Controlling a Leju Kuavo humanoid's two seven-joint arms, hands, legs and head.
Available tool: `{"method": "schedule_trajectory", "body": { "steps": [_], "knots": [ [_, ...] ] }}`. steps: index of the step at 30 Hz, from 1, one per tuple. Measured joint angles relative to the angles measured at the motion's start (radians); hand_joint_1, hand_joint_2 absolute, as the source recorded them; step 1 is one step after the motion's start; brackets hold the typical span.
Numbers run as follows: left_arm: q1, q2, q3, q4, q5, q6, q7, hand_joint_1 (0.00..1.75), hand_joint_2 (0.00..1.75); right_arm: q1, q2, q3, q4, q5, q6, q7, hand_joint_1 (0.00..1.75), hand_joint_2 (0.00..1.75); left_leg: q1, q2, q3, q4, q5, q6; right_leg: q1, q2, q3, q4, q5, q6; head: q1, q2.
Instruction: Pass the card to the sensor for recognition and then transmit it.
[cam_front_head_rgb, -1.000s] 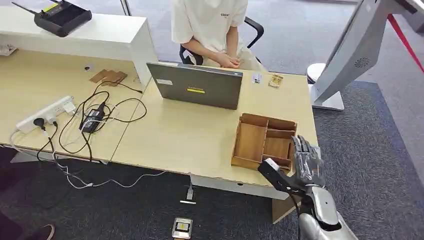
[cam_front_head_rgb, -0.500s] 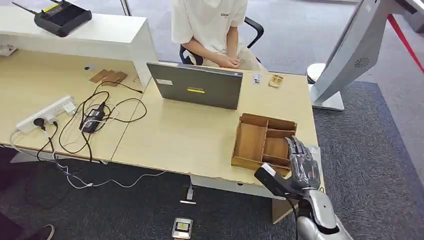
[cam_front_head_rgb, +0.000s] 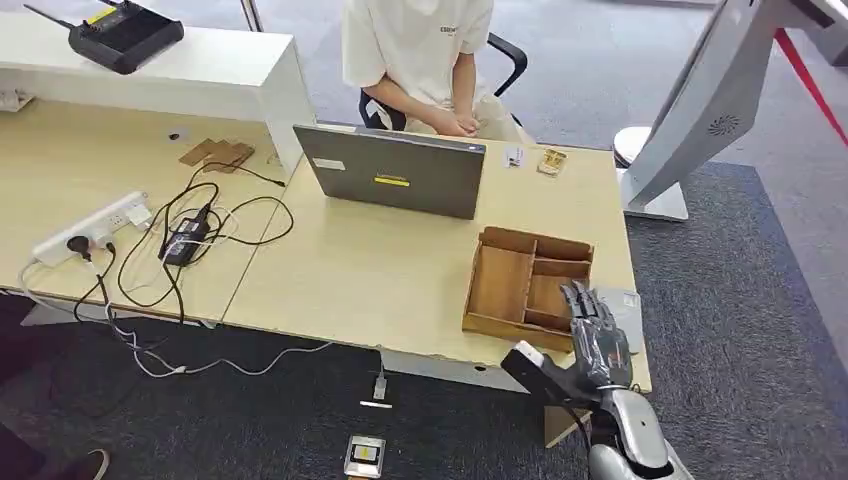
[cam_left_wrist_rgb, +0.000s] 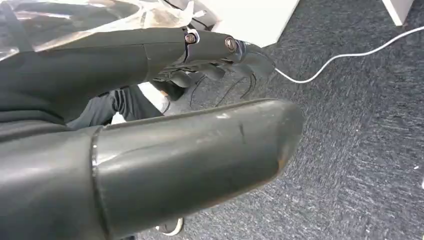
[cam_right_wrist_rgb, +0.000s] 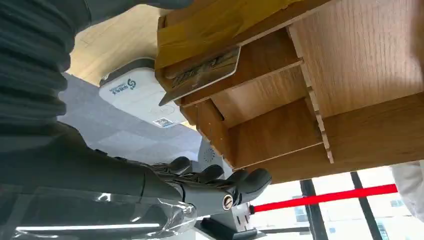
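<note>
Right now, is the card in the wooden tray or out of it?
In the tray. The right wrist view shows the card lying in a small compartment of the wooden tray, with the right hand open and apart from it.

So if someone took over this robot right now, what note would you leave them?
Right hand: open, holding nothing, at the near right corner of the wooden tray.
Left hand: open, hanging over the carpet.
Card: leaning in a tray compartment; white box, likely the sensor, beside the tray.
Done: nothing yet. Left: pick up card, scan, hand it over.
</note>
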Motion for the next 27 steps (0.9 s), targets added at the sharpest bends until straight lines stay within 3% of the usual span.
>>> {"method": "schedule_trajectory", "body": {
  "steps": [27],
  "knots": [
    [0.006,0.000,0.000,0.000,0.000,0.000,0.025,0.00,0.00,-0.042,0.019,-0.003,0.057,-0.014,-0.012,-0.022,0.00,1.75,0.000,0.000,0.000,0.000,0.000,0.000,0.000,0.000,0.000,0.000,0.000,0.000,0.000,0.000]
  ]
}}
